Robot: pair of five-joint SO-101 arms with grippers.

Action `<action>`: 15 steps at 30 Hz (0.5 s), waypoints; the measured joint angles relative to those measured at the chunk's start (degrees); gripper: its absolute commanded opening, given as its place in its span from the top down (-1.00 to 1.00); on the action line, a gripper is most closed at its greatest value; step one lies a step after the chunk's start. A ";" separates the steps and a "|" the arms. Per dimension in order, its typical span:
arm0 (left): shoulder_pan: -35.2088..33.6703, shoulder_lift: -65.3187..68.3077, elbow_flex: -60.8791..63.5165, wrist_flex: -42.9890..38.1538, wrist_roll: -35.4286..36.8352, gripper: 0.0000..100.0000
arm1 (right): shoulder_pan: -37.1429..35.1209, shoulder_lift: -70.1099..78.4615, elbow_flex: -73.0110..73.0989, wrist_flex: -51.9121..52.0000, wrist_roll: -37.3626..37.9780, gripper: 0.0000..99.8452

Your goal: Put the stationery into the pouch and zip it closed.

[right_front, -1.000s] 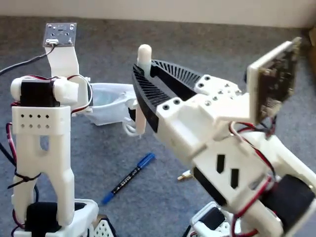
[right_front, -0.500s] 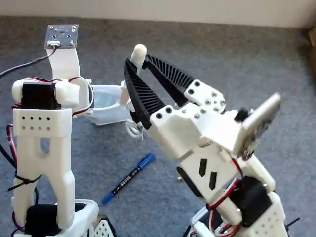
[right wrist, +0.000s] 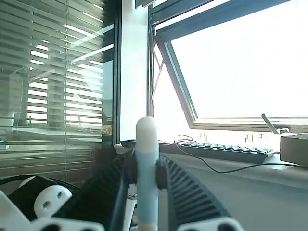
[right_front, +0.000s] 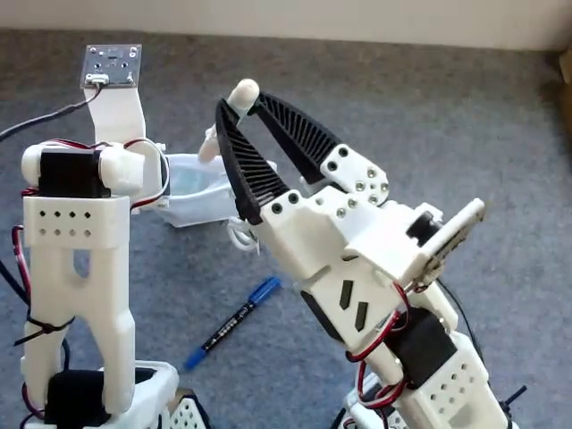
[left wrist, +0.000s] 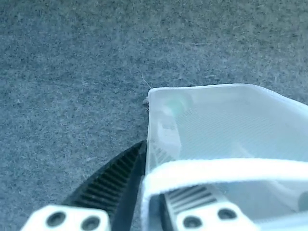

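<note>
The white pen is up in the air, at about 1 o'clock from the pouch in the high view. The right gripper has its jaws closed on the pen near its round top. The rest of the pen leans down toward the pouch. I think this pen is light, hard and smooth. It is round, so it could slip or swing in the jaws, and a hold nearer its middle would be safer. The pouch is thin, soft, see-through mesh. It lies on the grey carpet at about 9 o'clock from the middle of the high view. It would likely flop shut by itself, so it has to be held by its edge. The left gripper does that. Its jaws are pinched on the rim at one corner, one jaw outside and one inside, and the mouth is open. Through the mesh a pale shape and a bit of green show near that corner, but I cannot tell what they are. A blue marker lies flat on the carpet at about 5 o'clock from the pouch, not touching it. It looks thin and light and could roll, so the best place to grab it is across its middle. The zip is not closed yet.
</note>
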 measured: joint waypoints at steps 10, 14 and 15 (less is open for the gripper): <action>0.00 0.00 0.09 0.00 0.00 0.99 | -3.78 0.00 3.25 -0.26 0.62 0.99; 0.00 0.00 0.09 0.00 0.00 0.99 | -6.42 0.88 5.01 -0.26 5.10 0.99; 0.00 0.00 0.09 0.00 0.00 0.99 | -6.68 1.58 5.10 -0.26 5.98 0.99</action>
